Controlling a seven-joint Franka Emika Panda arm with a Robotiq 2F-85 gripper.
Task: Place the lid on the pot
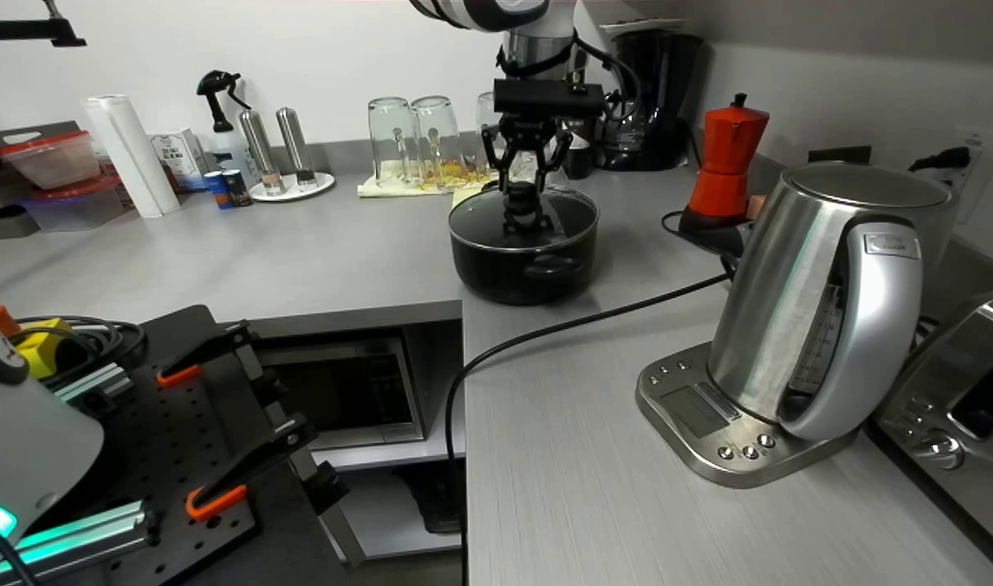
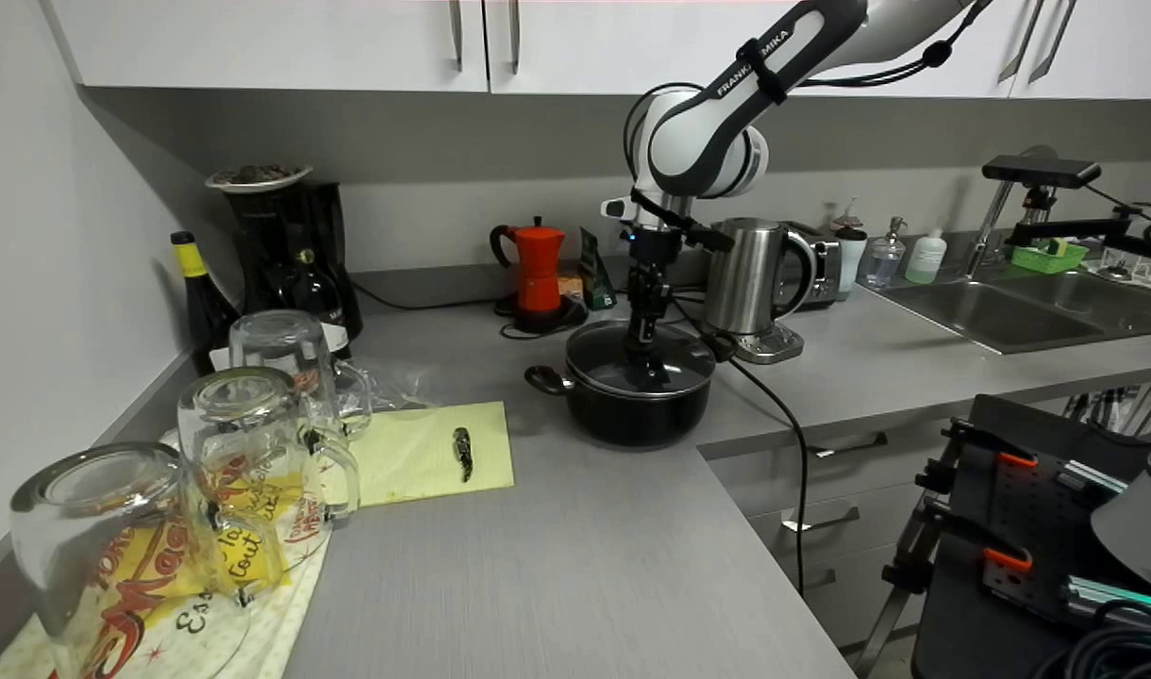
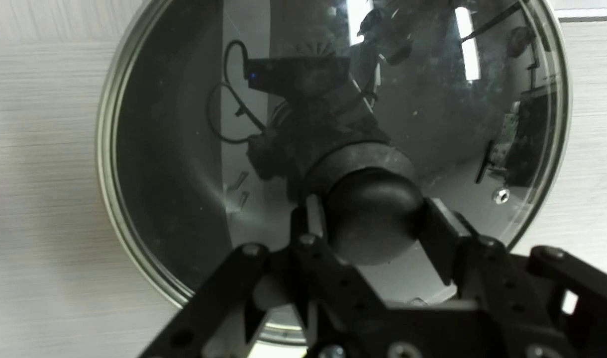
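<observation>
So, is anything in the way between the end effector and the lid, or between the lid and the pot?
Nothing visible. The end effector has closed on the knob of the lid, and in both exterior views the lid appears to sit on the pot, with nothing showing between them.

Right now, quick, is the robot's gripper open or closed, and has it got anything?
Gripper: closed, holding the lid by its knob.
</observation>
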